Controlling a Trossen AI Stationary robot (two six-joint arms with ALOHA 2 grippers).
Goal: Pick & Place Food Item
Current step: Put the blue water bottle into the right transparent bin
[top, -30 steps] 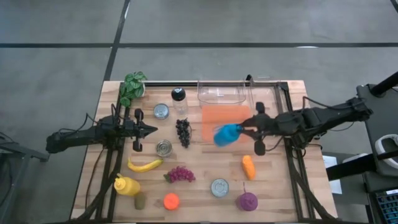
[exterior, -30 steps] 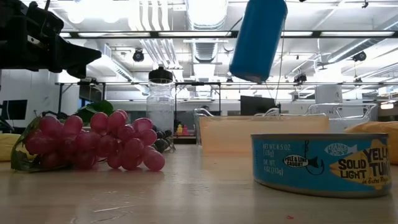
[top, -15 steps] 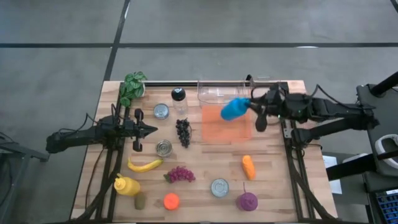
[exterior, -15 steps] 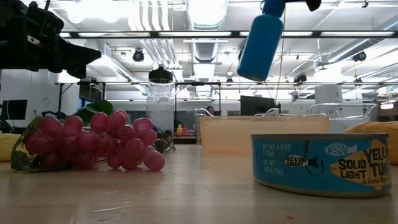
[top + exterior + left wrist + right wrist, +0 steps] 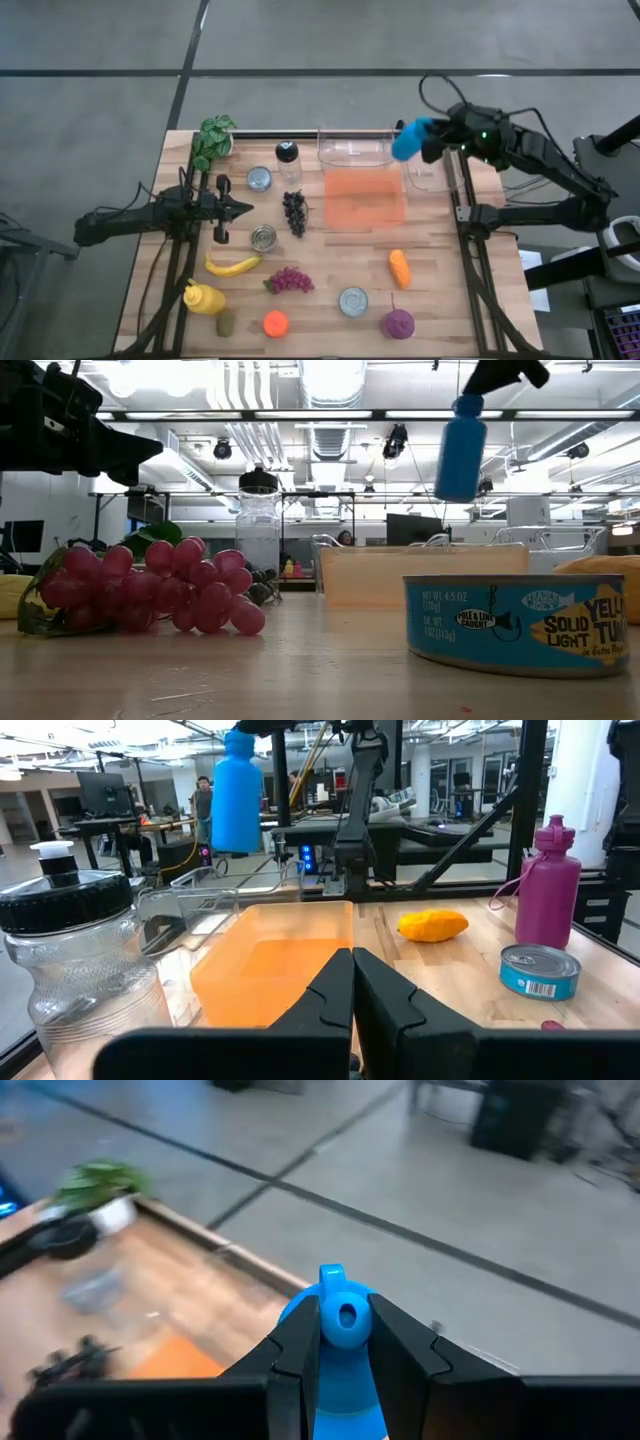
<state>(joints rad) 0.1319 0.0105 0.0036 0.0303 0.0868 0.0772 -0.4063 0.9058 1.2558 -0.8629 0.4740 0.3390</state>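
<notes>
The right gripper (image 5: 428, 140) pinches a blue bottle (image 5: 408, 138) by its neck, aloft in the high view's upper right over the clear bin (image 5: 433, 160), so pickup looks done and release remains, while the left gripper (image 5: 243, 209) waits pressed shut at the left.

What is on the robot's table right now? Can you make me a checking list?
Surface: wooden table, dry.
Job's things: blue bottle held in the air above the clear bins; orange tray empty.
Clutter: grapes, banana, tuna can, jar, plant.
Grippers: right gripper fingers shut on the bottle; left gripper shut, empty, waiting over the table's left part.
Cables: a cable loops above the right arm.
Surroundings: grey floor, office desks behind.
</notes>
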